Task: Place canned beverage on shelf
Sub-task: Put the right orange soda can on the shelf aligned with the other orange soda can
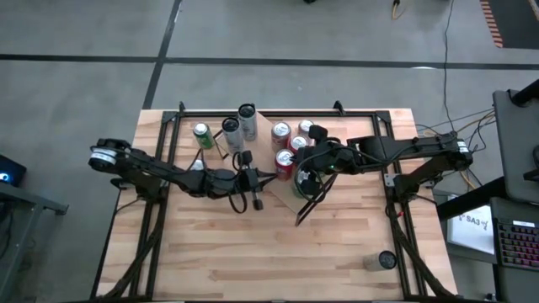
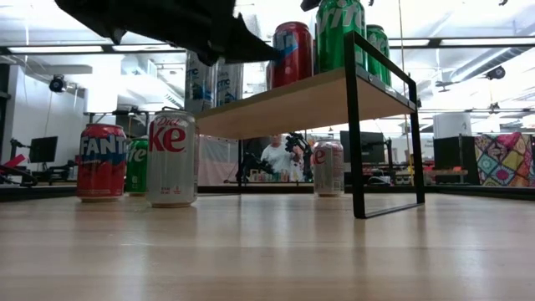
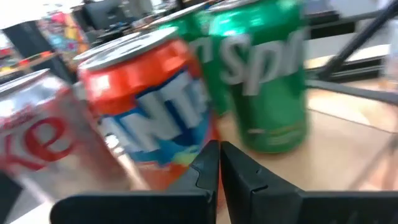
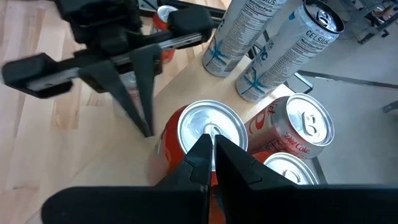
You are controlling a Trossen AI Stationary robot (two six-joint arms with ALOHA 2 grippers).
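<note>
An orange aluminium Fanta can with blue lettering and a silver lid (image 3: 149,118) stands on a small raised shelf. In the high view it is just right of the frame's centre, and in the low view it is near the top middle. The shelf is a small light-wood board on thin black metal end frames (image 2: 301,104), which fills the right half of the low view. The left gripper (image 3: 219,149) has its fingers clenched together on nothing. Their tips sit just short of the can's lower side wall in the lower middle of the left wrist frame. The right gripper (image 4: 208,140) hangs over the same can, fingers likewise pressed shut and empty, with its tips above the round lid. I cannot tell whether they touch the lid. The can is upright, its long axis vertical and its lid facing up, with the lettering running around the wall. A silver Diet Coke can (image 3: 37,137) and a green Sprite can (image 3: 267,81) stand close on either side of it. On the shelf stand the Fanta can (image 2: 292,54) and a tall green can (image 2: 338,33).
</note>
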